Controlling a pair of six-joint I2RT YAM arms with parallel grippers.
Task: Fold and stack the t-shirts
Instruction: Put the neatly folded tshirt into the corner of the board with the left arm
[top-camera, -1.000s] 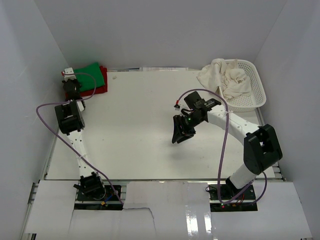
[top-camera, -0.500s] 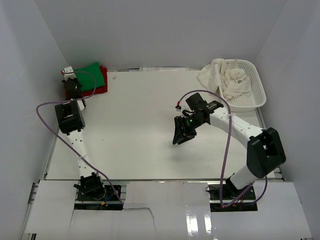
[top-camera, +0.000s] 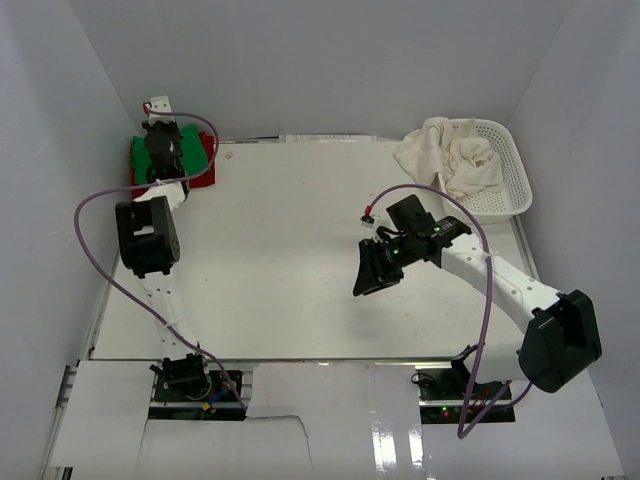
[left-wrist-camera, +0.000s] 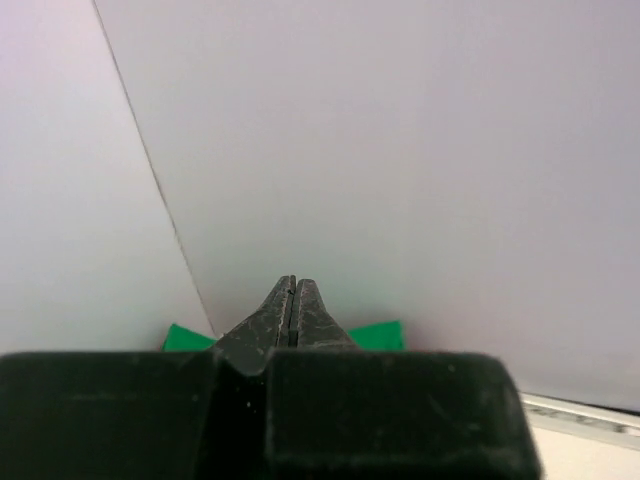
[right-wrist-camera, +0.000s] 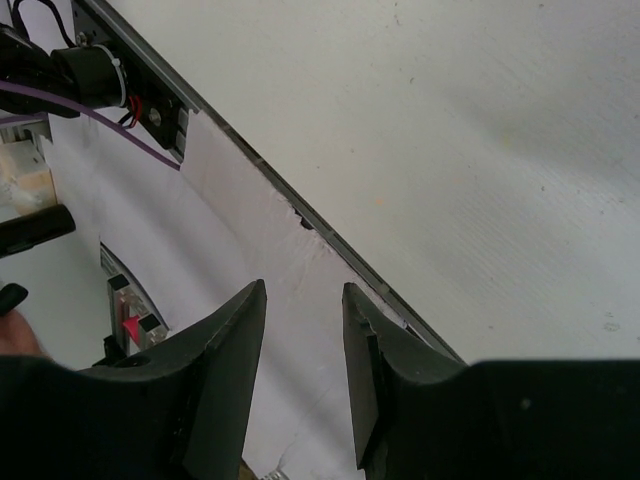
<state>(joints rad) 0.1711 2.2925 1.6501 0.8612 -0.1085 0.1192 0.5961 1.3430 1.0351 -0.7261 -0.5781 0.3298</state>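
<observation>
Green t-shirt (top-camera: 137, 158) sits with the red t-shirt (top-camera: 207, 172) in the far-left corner; cream t-shirts (top-camera: 450, 160) heap in the basket (top-camera: 516, 180). Left gripper (left-wrist-camera: 291, 286), clenched and seemingly empty, hangs above. Right gripper (right-wrist-camera: 300, 300) gapes empty and should pinch only 1 cream layer.

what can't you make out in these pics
- Green t-shirt and red t-shirt, top view: the left arm covers most of the stack, so how neatly they are folded is hidden.
- Left wrist view: the body of the left gripper blocks all but two green slivers.
- Cream-white t-shirts in the basket, top view: bunched together, so their number is unclear.
</observation>
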